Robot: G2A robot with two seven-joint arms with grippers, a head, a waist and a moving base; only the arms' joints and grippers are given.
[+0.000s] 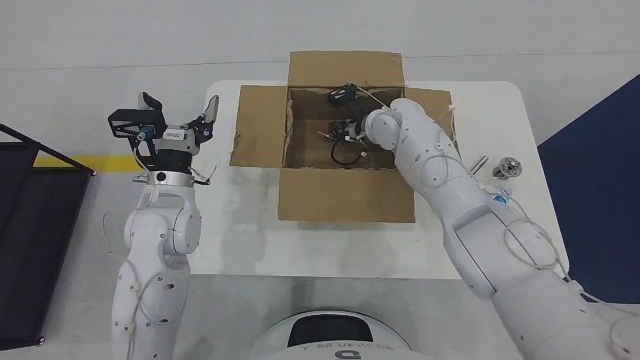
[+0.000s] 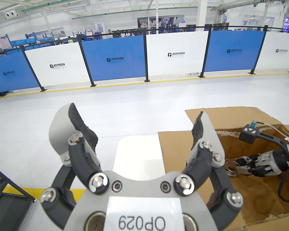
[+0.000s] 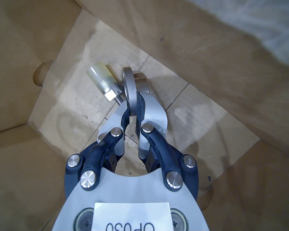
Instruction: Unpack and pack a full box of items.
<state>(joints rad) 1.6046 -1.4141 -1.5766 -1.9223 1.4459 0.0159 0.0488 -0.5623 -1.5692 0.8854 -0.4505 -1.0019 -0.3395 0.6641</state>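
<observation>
Right gripper (image 3: 133, 105) pinching flange (image 3: 128, 82), mid box (image 3: 207, 131) floor

Bright even ceiling light; soft shadows inside box (image 1: 345, 195); wrist views fisheye-bent.

From above, your right arm covers much of the floor of the box (image 1: 345, 200). The right gripper (image 3: 133, 103) hides the part of the metal disc (image 3: 127, 82) clamped between its fingers. The small metal parts (image 1: 506, 169) on the desk (image 1: 245, 235), right of the box, are too small to identify.
</observation>
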